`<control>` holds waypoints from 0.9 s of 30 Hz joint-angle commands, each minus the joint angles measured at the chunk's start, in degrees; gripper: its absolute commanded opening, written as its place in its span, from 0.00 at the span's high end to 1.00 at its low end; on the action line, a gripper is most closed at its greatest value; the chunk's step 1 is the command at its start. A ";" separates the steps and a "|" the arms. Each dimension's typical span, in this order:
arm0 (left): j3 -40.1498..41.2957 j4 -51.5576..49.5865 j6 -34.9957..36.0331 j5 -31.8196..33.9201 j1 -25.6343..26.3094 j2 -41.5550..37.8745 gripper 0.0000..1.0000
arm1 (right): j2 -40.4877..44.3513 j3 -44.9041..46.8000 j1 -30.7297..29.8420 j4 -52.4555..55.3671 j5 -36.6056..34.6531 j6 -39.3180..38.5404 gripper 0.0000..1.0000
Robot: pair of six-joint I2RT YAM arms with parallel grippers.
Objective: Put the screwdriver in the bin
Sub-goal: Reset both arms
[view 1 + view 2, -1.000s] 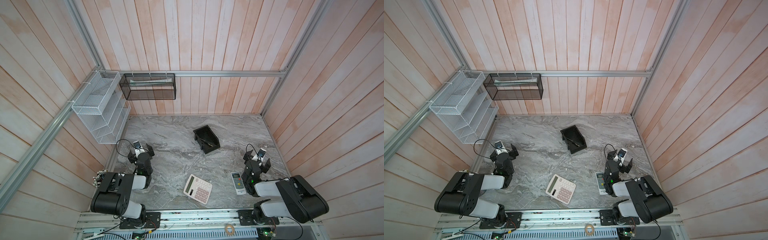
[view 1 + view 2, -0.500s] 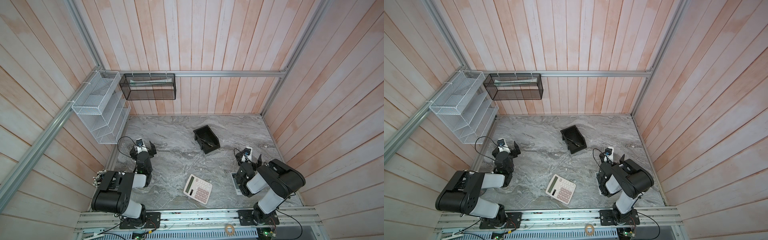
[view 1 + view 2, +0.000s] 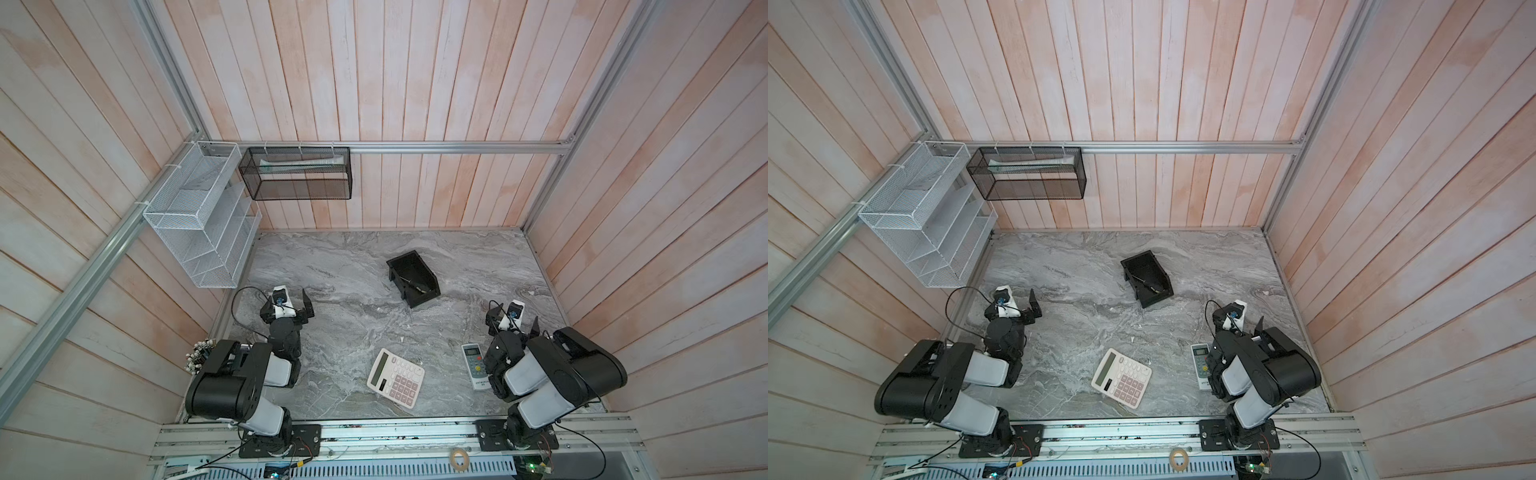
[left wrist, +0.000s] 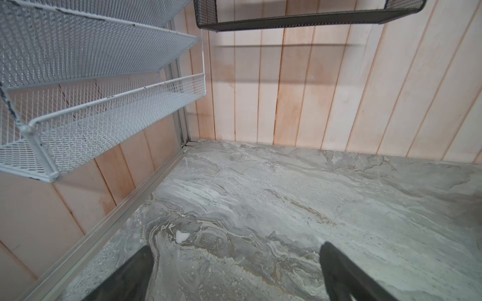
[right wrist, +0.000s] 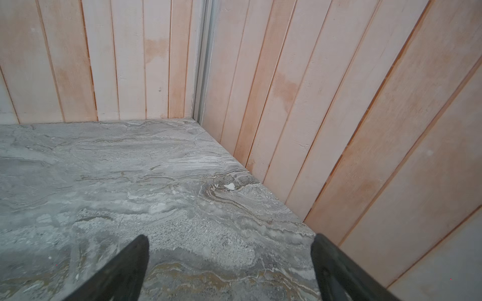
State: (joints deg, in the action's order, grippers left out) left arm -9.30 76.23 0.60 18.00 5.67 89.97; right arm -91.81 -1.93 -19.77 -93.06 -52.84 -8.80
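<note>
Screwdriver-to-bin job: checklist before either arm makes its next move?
1. Screwdriver inside the bin: ok, lying on its floor in both top views.
2. Bin upright on the table: ok.
3. Left gripper empty, fingers apart: ok.
4. Right gripper empty, fingers apart: ok.
5. Both grippers clear of the bin: ok.
6. Calculator and remote apart from the bin: ok.

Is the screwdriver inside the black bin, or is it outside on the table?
Inside. In both top views the screwdriver lies on the floor of the bin, within its walls.
</note>
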 commanded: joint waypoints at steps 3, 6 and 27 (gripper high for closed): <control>-1.71 1.35 1.39 -2.71 -0.21 0.35 0.00 | 0.43 -1.60 0.30 -10.79 3.59 0.46 0.02; -1.48 -1.36 0.95 -2.82 -0.22 -1.42 0.00 | 1.39 -3.05 0.82 -5.59 7.01 0.52 0.02; -2.54 -2.54 0.90 -2.97 -0.31 -1.03 0.00 | 2.92 -6.95 16.42 10.77 35.25 12.30 0.02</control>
State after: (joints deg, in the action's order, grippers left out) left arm -10.76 74.32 1.10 16.05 5.65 89.45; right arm -88.33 -7.14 -3.64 -84.88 -20.25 3.25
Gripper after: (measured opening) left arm 0.999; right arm 0.976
